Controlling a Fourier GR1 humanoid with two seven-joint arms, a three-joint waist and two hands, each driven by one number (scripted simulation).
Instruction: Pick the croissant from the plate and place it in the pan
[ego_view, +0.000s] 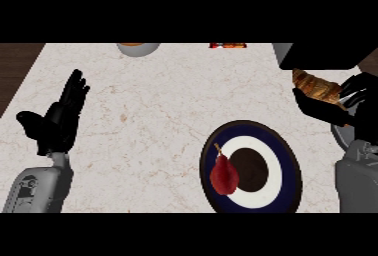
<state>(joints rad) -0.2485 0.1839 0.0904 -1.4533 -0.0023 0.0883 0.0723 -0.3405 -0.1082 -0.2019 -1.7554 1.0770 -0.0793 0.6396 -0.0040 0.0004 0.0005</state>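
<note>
A golden-brown croissant (316, 86) is held at the far right, above the counter, with my right hand (331, 107) curled round it from below and the side. The dark-rimmed plate (286, 150) with white and dark rings lies lower right of centre; a red pear (224, 174) rests on its left part. A black pan (317, 56) shows at the upper right, just beyond the croissant. My left hand (57, 120) rests open at the left, fingers up, over the counter's left edge.
A grey bowl (137, 48) with something orange inside sits at the counter's far edge, and a red and orange item (227, 45) lies further right along that edge. Dark wood floor borders the marble counter on the left.
</note>
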